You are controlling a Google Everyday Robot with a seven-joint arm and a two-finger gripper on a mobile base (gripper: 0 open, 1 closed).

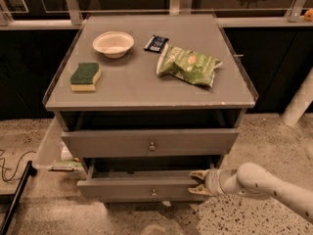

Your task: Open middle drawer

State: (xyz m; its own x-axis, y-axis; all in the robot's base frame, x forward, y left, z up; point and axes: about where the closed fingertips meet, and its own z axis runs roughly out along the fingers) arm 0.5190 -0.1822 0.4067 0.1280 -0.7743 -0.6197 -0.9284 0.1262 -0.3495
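Observation:
The middle drawer (132,187) is the lower grey drawer with a small round knob (154,193). It stands partly pulled out, with its dark inside showing behind the low front. My gripper (197,183) is at the right end of that front. One finger sits behind the front panel and the other before it, not clamped on the panel. My white arm (264,182) reaches in from the lower right.
Above it, a wider grey drawer front (149,142) with its own knob juts out slightly. On the cabinet top (146,82) lie a white bowl (113,43), a green-yellow sponge (85,76), a green chip bag (188,65) and a dark packet (156,43). A black cable (12,168) lies on the floor at the left.

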